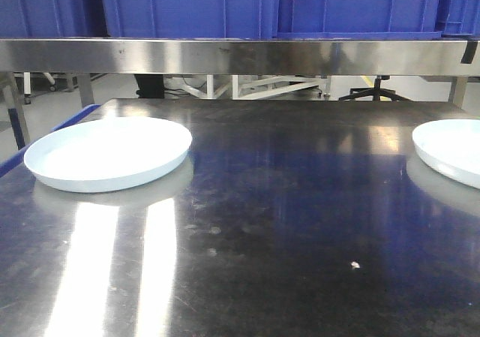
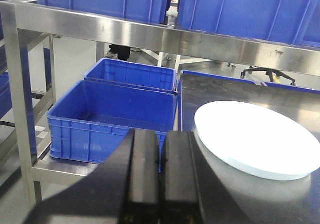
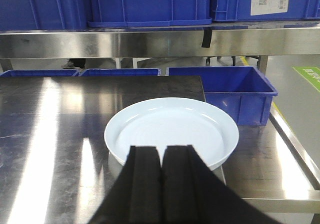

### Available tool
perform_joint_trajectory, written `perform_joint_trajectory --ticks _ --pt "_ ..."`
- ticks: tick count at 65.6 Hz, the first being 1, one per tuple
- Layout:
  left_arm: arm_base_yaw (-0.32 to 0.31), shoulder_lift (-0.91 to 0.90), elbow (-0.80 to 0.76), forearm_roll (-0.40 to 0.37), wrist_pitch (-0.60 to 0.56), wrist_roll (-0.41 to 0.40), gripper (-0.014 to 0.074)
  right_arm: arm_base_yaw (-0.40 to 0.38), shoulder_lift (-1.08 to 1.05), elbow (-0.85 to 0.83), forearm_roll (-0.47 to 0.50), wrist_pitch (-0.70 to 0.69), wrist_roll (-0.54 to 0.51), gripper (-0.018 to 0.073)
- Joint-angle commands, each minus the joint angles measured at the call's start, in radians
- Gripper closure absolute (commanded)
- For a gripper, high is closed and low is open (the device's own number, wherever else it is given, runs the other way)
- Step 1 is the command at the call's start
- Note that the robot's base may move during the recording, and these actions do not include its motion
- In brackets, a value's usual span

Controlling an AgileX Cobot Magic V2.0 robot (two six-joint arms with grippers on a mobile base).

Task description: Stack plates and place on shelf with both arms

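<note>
White plate (image 1: 109, 153) lies just beyond the left gripper (image 2: 161, 136), second plate (image 1: 450, 149) beyond the right gripper (image 3: 161, 151); both pincers pressed together, empty. Plates sit well apart on a steel table (image 1: 285, 224). Farther back, blue crates (image 1: 195, 7) top a steel shelf (image 1: 225, 55).

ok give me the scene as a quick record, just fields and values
plates: two white, left plate and right plate, far apart, not stacked
surface: both plates rest on the steel table
shelf: steel shelf above the table's far edge, blue crates on it
left pincer: shut, empty, off to the side of the left plate
right pincer: shut, empty, by the right plate's near rim
stage: stacking not yet begun
</note>
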Motion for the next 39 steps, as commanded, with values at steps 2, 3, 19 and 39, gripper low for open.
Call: perform_joint_trajectory --ticks 2,3,19,39 --pt "0.003 -0.022 0.003 -0.001 -0.09 -0.004 0.0514 -0.007 -0.018 0.002 -0.004 -0.088 -0.007 0.0512" --pt "0.003 -0.022 0.003 -0.001 -0.09 -0.004 0.0514 -0.007 -0.018 0.002 -0.004 -0.088 -0.007 0.0512" --pt "0.003 -0.022 0.003 -0.001 -0.09 -0.004 0.0514 -0.007 -0.018 0.002 -0.004 -0.088 -0.007 0.0512" --pt "0.003 -0.022 0.003 -0.001 -0.09 -0.004 0.0514 -0.007 -0.018 0.002 -0.004 -0.088 -0.007 0.0512"
